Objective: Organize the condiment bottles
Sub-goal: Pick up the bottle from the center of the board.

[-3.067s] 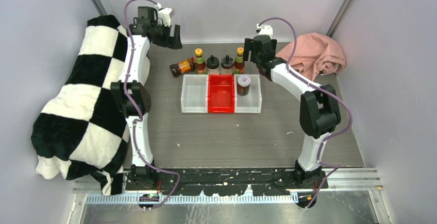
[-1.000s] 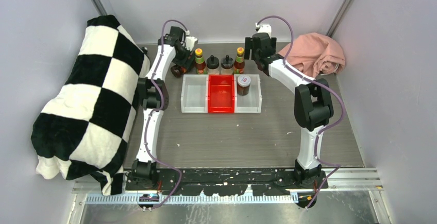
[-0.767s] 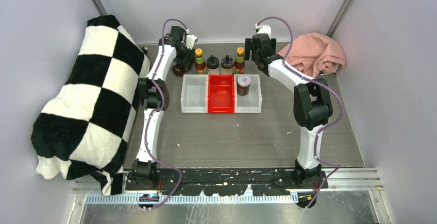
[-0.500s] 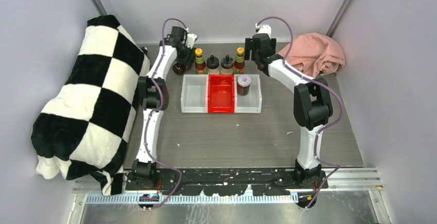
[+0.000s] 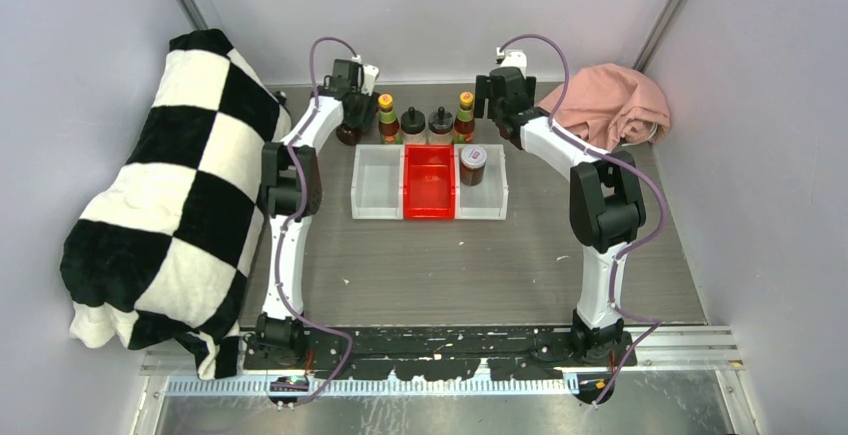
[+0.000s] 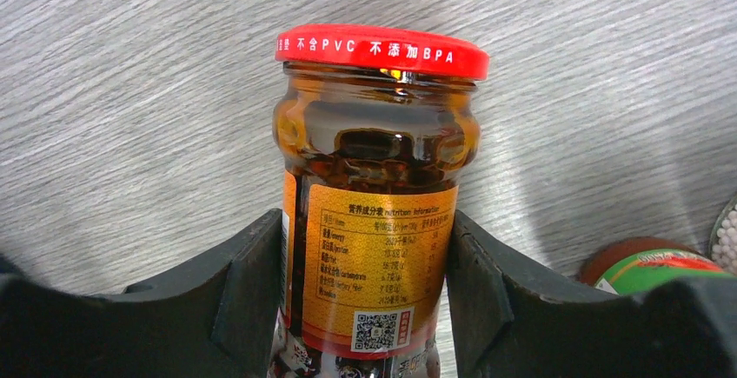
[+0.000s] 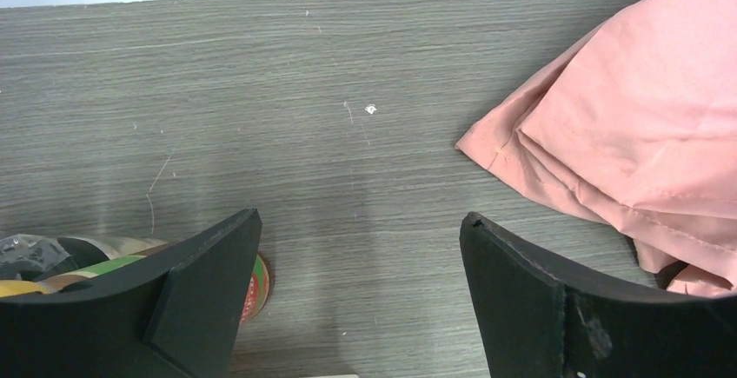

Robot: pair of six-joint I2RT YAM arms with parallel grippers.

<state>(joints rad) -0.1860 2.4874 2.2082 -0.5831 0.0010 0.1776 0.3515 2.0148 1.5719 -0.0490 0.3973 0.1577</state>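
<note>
A dark jar (image 6: 378,187) with a red lid and yellow label sits between my left gripper's (image 6: 365,256) fingers, both pads pressed to its sides. From above that jar (image 5: 349,134) is at the left end of the back row, under the left gripper (image 5: 348,115). To its right stand a yellow-capped sauce bottle (image 5: 387,118), two black-lidded shakers (image 5: 413,123) (image 5: 440,122) and another yellow-capped bottle (image 5: 465,116). A second, white-lidded jar (image 5: 473,165) stands in the right white bin (image 5: 487,202). My right gripper (image 7: 361,226) is open over bare table beside the right bottle (image 7: 87,252).
A left white bin (image 5: 378,183) and a red bin (image 5: 430,185) adjoin the right one, just in front of the bottle row. A checkered blanket (image 5: 160,195) covers the left side. A pink cloth (image 5: 605,105) lies at the back right, close to my right gripper (image 5: 497,95).
The left jaws have narrowed onto the red-lidded jar, which earlier lay on its side, and the left arm has moved well down. The right arm has shifted a little.
</note>
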